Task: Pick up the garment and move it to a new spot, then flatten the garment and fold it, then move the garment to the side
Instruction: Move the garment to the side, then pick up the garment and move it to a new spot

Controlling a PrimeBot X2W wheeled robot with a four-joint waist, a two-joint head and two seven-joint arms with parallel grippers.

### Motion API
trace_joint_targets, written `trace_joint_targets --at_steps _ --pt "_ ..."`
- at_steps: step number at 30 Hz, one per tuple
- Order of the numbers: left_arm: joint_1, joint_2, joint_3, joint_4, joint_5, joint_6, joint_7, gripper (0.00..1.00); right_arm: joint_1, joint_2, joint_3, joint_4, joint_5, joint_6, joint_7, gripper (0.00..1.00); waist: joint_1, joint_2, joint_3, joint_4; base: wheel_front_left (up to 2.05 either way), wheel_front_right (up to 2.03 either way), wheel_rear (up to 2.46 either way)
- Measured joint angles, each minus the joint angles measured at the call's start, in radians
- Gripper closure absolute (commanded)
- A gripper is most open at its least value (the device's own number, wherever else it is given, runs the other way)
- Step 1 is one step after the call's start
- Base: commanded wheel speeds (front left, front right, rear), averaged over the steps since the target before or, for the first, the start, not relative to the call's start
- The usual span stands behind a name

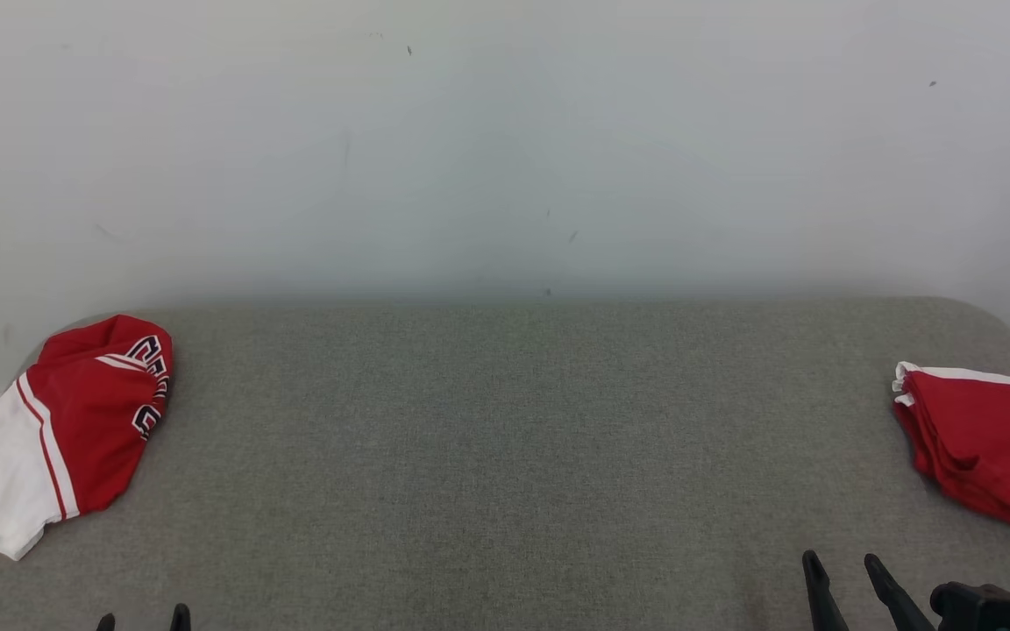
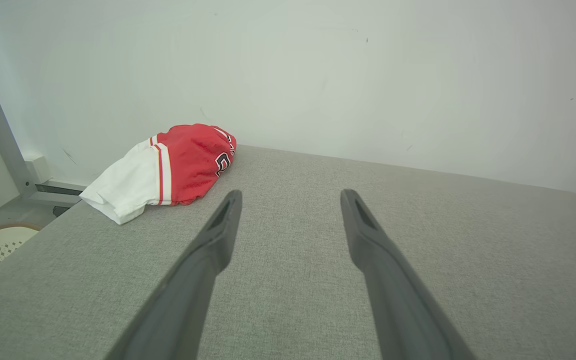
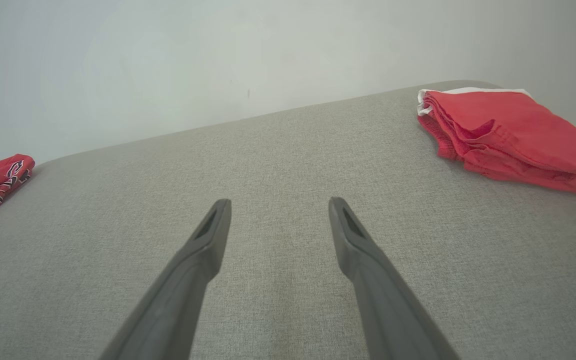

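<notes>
The crumpled jersey (image 1: 75,429), red with a white striped panel and dark lettering, is lying bunched at the far left edge of the grey table (image 1: 505,456), with its white part reaching toward the left rim. It is touching no other item. A folded red garment (image 1: 987,447) is sitting at the far right edge, well apart from it.

The left gripper (image 2: 292,194) is hovering low over the near left part of the table. Its jaws are standing wide apart and holding nothing, and its fingers are pointing a little to the right of the jersey. The right gripper (image 1: 841,557) is waiting at the near right, jaws likewise spread and empty.

Assessment: the pick-up is not yet begun. The left arm is sitting nearer and appears better placed. It should be swinging leftward and coming down on the raised red mound rather than the thin white edge. It should be pinching a full fold of cloth before lifting, so the jersey is not sliding off the rim. The folded garment should be left undisturbed.
</notes>
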Motion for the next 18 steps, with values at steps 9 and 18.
trace_joint_targets --at_steps 9,18 --pt "-0.008 0.001 -0.016 -0.008 0.007 -0.019 -0.003 0.0 -0.001 0.007 0.009 -0.001 0.006 0.0 -0.019 0.0 0.0 0.0 0.006 0.002 0.0 0.0 0.0" --pt "-0.025 0.001 -0.025 0.003 0.007 -0.026 -0.004 0.0 -0.001 0.01 0.017 -0.003 0.012 0.0 -0.018 0.0 0.0 0.0001 0.005 0.026 0.0 0.0 0.0"
